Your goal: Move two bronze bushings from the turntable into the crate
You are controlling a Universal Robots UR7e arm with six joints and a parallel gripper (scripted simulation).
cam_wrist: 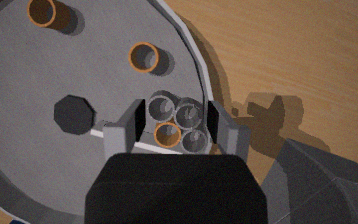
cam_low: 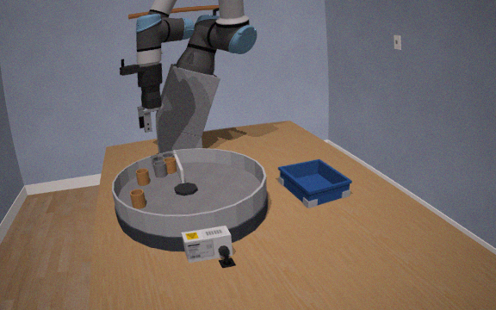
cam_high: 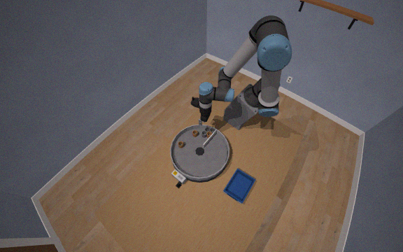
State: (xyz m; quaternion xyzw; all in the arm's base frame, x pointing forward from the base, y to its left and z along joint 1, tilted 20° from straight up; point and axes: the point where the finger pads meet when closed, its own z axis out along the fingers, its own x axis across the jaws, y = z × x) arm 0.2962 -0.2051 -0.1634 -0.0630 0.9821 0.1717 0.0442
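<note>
My gripper (cam_high: 203, 122) (cam_low: 145, 124) (cam_wrist: 176, 112) is open and empty, pointing down above the turntable's edge near the robot base. The grey, walled turntable (cam_high: 201, 169) (cam_low: 218, 194) (cam_wrist: 100, 167) holds three bronze bushings, all upright. One bronze bushing (cam_high: 209, 134) (cam_low: 170, 165) (cam_wrist: 168, 147) stands among several grey bushings (cam_high: 204, 134) (cam_low: 159, 170) against the white bar, below the fingers. A second bronze bushing (cam_high: 195, 133) (cam_low: 143, 177) (cam_wrist: 143, 71) stands apart from the cluster. A third (cam_high: 180, 144) (cam_low: 138, 199) (cam_wrist: 56, 17) is farther round. The blue crate (cam_high: 248, 191) (cam_low: 330, 196) looks empty.
The white bar (cam_high: 210, 138) (cam_low: 180, 168) (cam_wrist: 157, 148) runs from near the dark hub (cam_high: 199, 151) (cam_low: 186, 189) (cam_wrist: 74, 114) toward the turntable wall. A white box (cam_high: 178, 176) (cam_low: 207, 246) stands beside the turntable. The robot base (cam_low: 185, 114) (cam_wrist: 320, 185) is close to the gripper.
</note>
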